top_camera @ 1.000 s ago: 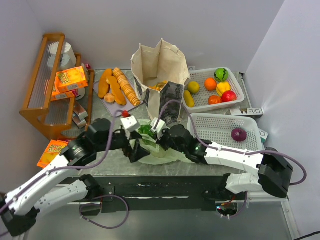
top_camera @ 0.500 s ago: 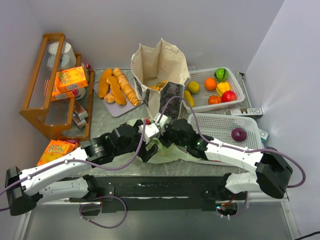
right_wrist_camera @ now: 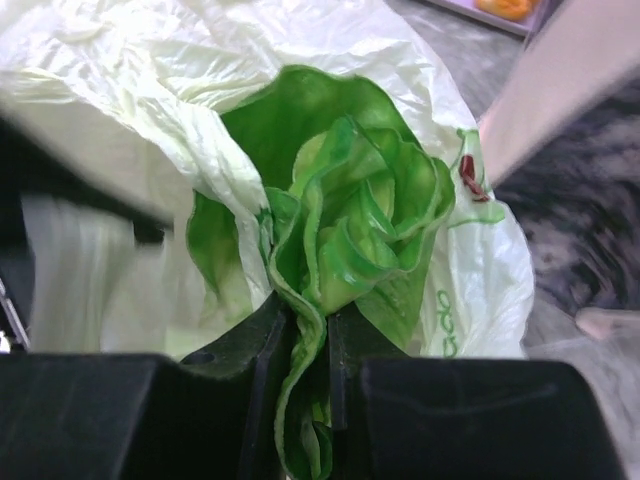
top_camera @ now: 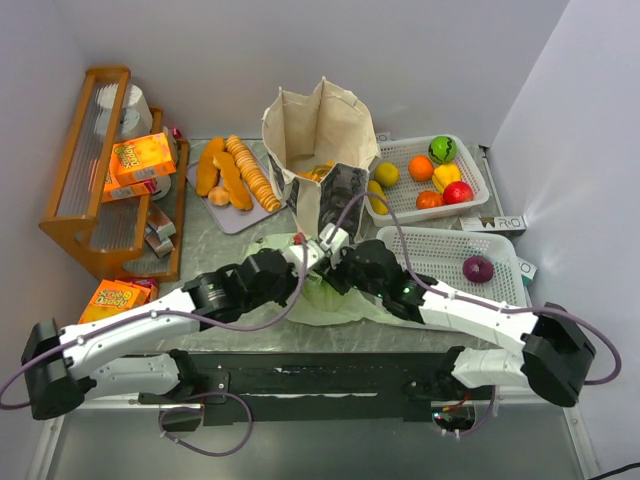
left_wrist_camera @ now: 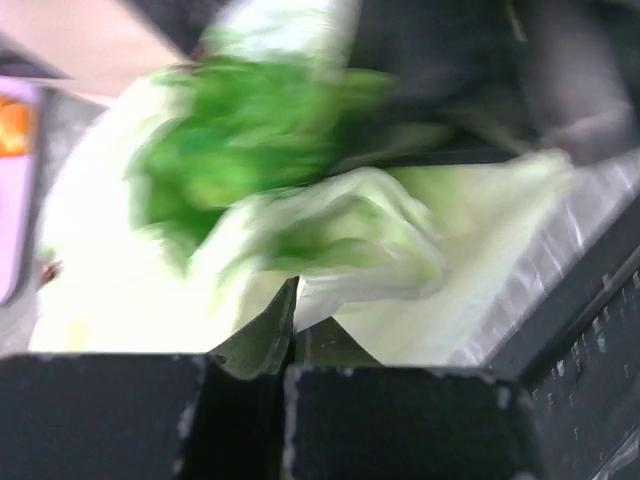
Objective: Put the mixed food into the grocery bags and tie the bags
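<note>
While the right gripper (right_wrist_camera: 300, 325) pinches shut on a lower leaf of the cabbage (right_wrist_camera: 350, 210), which sits in the mouth of the pale-green plastic bag (right_wrist_camera: 110, 70) at frame centre, the left gripper (left_wrist_camera: 290, 325) closes on a bag fold.

You're looking at a thin, crinkled, translucent plastic bag (right_wrist_camera: 120, 70) and a cabbage (right_wrist_camera: 350, 230) with glossy, waxy leaves. The canvas tote (top_camera: 320, 125) is matt cloth, the rack (top_camera: 70, 225) smooth wood, the baskets (top_camera: 440, 255) white plastic mesh.

Both arms (top_camera: 130, 330) have white shells, black joints, black pincer fingers (left_wrist_camera: 400, 420) and looping purple cables (top_camera: 240, 322).
</note>
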